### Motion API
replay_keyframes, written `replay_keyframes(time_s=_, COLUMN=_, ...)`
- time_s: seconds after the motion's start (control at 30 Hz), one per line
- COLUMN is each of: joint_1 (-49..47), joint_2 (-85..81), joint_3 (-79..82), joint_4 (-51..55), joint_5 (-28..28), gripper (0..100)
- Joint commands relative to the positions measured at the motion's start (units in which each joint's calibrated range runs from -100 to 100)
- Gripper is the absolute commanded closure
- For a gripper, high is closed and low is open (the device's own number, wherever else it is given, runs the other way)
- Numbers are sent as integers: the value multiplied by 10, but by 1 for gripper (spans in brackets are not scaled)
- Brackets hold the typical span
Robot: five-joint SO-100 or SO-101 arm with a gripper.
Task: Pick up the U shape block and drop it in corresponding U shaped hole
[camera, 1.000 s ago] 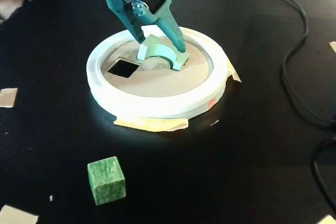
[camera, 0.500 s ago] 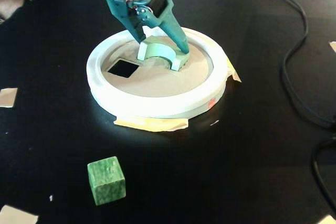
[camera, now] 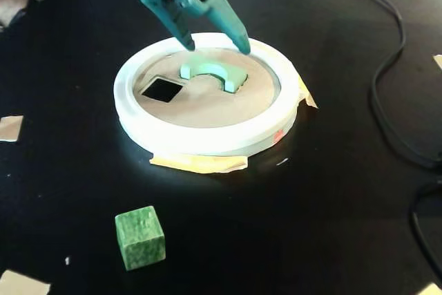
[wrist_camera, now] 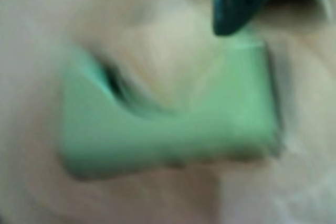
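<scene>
Block: the light green U-shaped block (camera: 213,72) is lying flat on the brown board (camera: 207,101), in the upper middle of the fixed view. It looks like it is sitting in or right over its U-shaped hole, but I cannot tell if it is all the way down.
Board: the brown board is sitting inside a white round ring (camera: 207,139), and a square hole (camera: 162,90) is showing dark at the left of the board.
Gripper: the teal two-finger gripper (camera: 215,48) is hanging just above the block with its jaws spread wide. One tip is over the left end of the block and one over the right end. It is holding nothing.
Wrist view: it is very blurry. The block (wrist_camera: 173,124) is filling the middle, and one dark teal fingertip (wrist_camera: 236,14) is poking in at the top.
Doing it well: I think the arm should be going straight up, slowly, so the tips are not bumping the block out of place.
Room: the ring's rim is close behind the fingers, so sideways moves are risky. Above is open.
Other things: a dark green cube (camera: 140,238) is sitting at the lower left, well apart. Black cables (camera: 387,101) are running along the right.
</scene>
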State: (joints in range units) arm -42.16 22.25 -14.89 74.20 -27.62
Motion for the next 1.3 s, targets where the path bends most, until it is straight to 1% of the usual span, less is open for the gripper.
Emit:
replay_keyframes(time_s=0.0, joint_1=12, joint_2=-133, joint_3=-9, joint_4=53, joint_5=-3, gripper=19)
replay_keyframes(time_s=0.13, joint_1=5, joint_2=-161, joint_3=-6, joint_4=66, joint_5=-2, gripper=19)
replay_keyframes(time_s=0.3, joint_1=11, joint_2=-204, joint_3=-6, joint_4=172, joint_5=6, gripper=19)
replay_keyframes(time_s=0.37, joint_1=15, joint_2=-227, joint_3=-6, joint_4=193, joint_5=28, gripper=19)
replay_keyframes(time_s=0.43, joint_1=21, joint_2=-264, joint_3=-3, joint_4=205, joint_5=76, gripper=19)
replay_keyframes(time_s=0.53, joint_1=38, joint_2=-329, joint_3=39, joint_4=207, joint_5=115, gripper=19)
replay_keyframes(time_s=0.57, joint_1=84, joint_2=-379, joint_3=87, joint_4=207, joint_5=125, gripper=19)
replay_keyframes(time_s=0.7, joint_1=217, joint_2=-566, joint_3=252, joint_4=191, joint_5=133, gripper=19)
replay_keyframes(time_s=0.73, joint_1=276, joint_2=-653, joint_3=317, joint_4=173, joint_5=144, gripper=19)
replay_keyframes(time_s=0.87, joint_1=367, joint_2=-840, joint_3=461, joint_4=118, joint_5=170, gripper=19)
replay_keyframes(time_s=0.9, joint_1=403, joint_2=-900, joint_3=520, joint_4=99, joint_5=173, gripper=19)
replay_keyframes(time_s=1.0, joint_1=475, joint_2=-982, joint_3=619, joint_4=84, joint_5=173, gripper=19)
replay_keyframes(time_s=1.07, joint_1=501, joint_2=-1044, joint_3=683, joint_4=84, joint_5=173, gripper=17)
replay_keyframes(time_s=1.13, joint_1=505, joint_2=-1076, joint_3=717, joint_4=89, joint_5=173, gripper=17)
replay_keyframes(time_s=1.27, joint_1=500, joint_2=-1086, joint_3=770, joint_4=98, joint_5=182, gripper=17)
